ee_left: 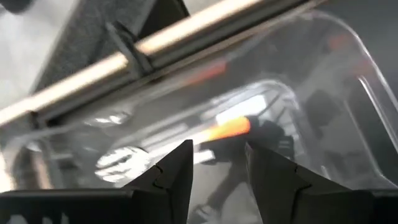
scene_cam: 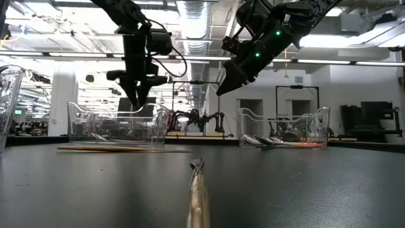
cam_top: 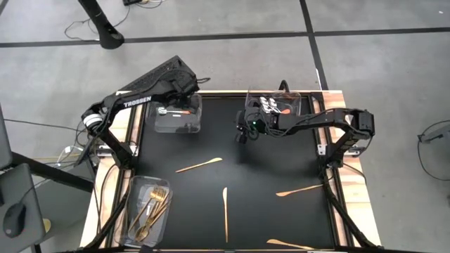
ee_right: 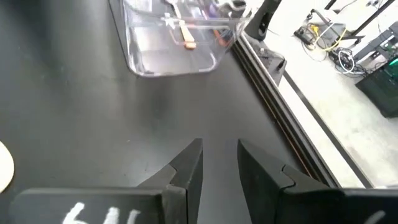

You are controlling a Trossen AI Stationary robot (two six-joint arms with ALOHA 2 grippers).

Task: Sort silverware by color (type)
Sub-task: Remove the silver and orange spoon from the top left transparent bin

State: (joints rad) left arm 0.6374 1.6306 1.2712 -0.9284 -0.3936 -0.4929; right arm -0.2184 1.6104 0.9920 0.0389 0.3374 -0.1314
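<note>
The silverware is spread out. A spoon with an orange handle lies in the far-left clear tray, and more spoons lie in the far-right tray. Gold forks and spoons fill the near-left tray. Slim gold knives lie flat on the black mat. My left gripper hovers open above the far-left tray, over the spoon's handle. My right gripper hangs open over bare mat beside the far-right tray, holding nothing.
Another gold knife lies at the mat's near edge. In the low view the left gripper's fingertips reach down to the tray's rim. The wooden table frame borders the mat, and bare mat lies between the trays.
</note>
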